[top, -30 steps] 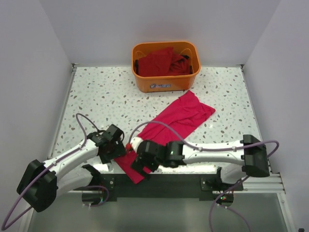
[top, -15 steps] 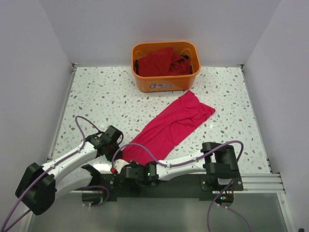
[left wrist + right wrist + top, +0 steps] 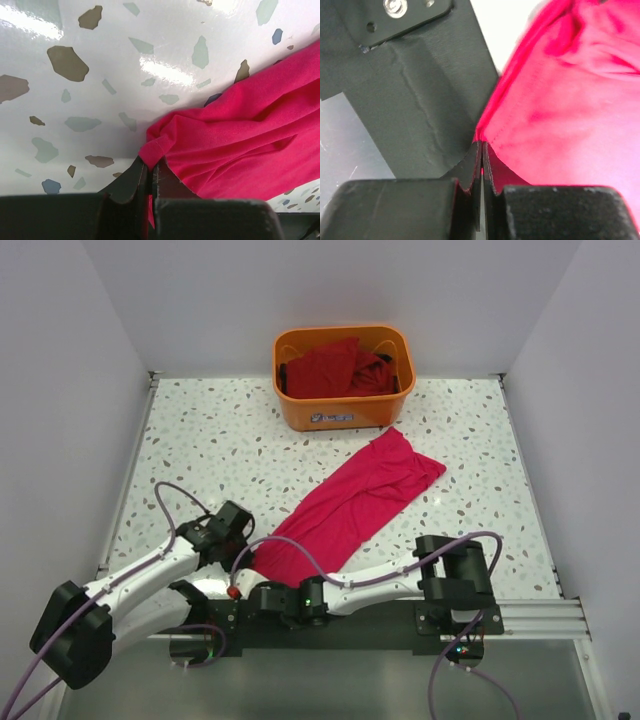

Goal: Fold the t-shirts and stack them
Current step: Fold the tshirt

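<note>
A bright crimson t-shirt (image 3: 350, 502) lies in a long diagonal strip from the table's middle right down to the near edge. My left gripper (image 3: 246, 543) is shut on a bunched fold of its near-left hem (image 3: 156, 146), with cloth pinched between the fingertips (image 3: 131, 176). My right gripper (image 3: 482, 146) is shut on the shirt's near corner (image 3: 560, 125), right over the black mounting plate (image 3: 420, 100); in the top view it (image 3: 260, 596) sits low at the table's front edge. Darker red t-shirts (image 3: 335, 368) are heaped in the basket.
The orange plastic basket (image 3: 345, 412) stands at the back centre against the wall. White walls close in the speckled table (image 3: 210, 440) on three sides. The arm bases and the black rail (image 3: 400, 620) line the near edge.
The right arm swung from over the shirt down to the front edge. Both grippers went from open to shut on the shirt's near end, which has bunched a little narrower.
</note>
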